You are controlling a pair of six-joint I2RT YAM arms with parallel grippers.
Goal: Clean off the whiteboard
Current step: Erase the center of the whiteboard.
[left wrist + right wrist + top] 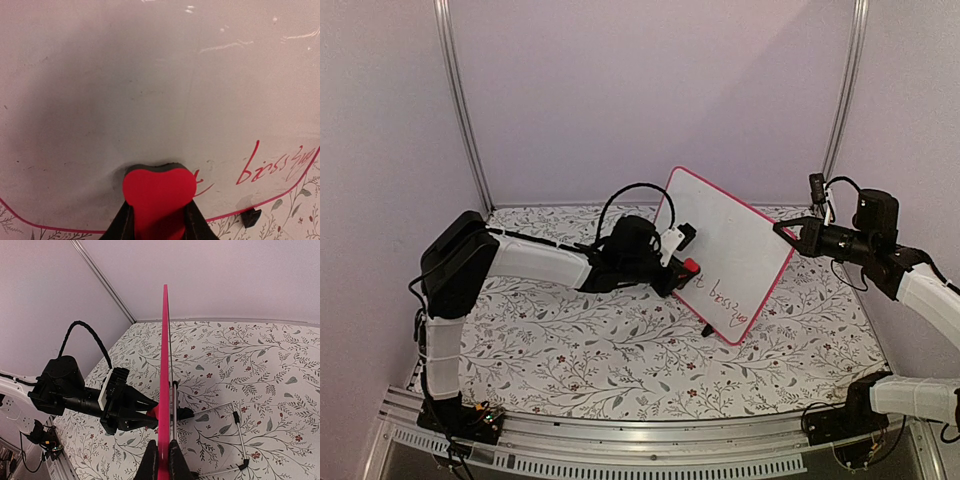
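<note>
The left gripper [159, 220] pinches a red heart-shaped eraser [159, 192], whose dark pad sits against the whiteboard [150, 90]. The whiteboard stands tilted on the flower-patterned tablecloth [570, 340] between the two arms, with its long axis along the lower edge. The red handwriting [272, 167] begins just beside the eraser and runs along that edge toward the robot's right. The left arm is nearer to it. The surface is smooth and glossy, with a thin red-pink frame and rounded corners. The right gripper [163, 452] clamps the whiteboard's far side edge.

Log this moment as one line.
left gripper: shut on eraser against whiteboard | right gripper: shut on whiteboard edge | red writing: present
</note>
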